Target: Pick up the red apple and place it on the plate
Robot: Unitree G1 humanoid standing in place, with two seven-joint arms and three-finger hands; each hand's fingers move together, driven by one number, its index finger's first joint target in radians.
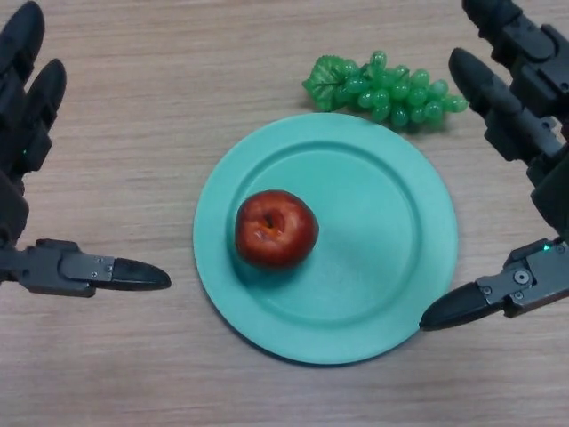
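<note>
Apple [276, 229], red and stem-end up, sits left of centre on the green plate [391, 178] atop a wooden table [178, 89]; green grapes [384, 91] lie just beyond the plate's far rim; the left hand [27, 116] and right hand [533, 133] flank the plate, fingers spread wide and holding nothing, the right thumb tip at the plate's near edge.

**A staged tabletop test setup**

Only a wood-grain laminate table [133, 116] fills the view, so the room itself cannot be told. What lies on it looks arranged like a lab or demo: one teal plate [391, 267], a red apple [276, 229], a glossy plastic-looking bunch of green grapes [387, 89], and nothing homely around them.
</note>
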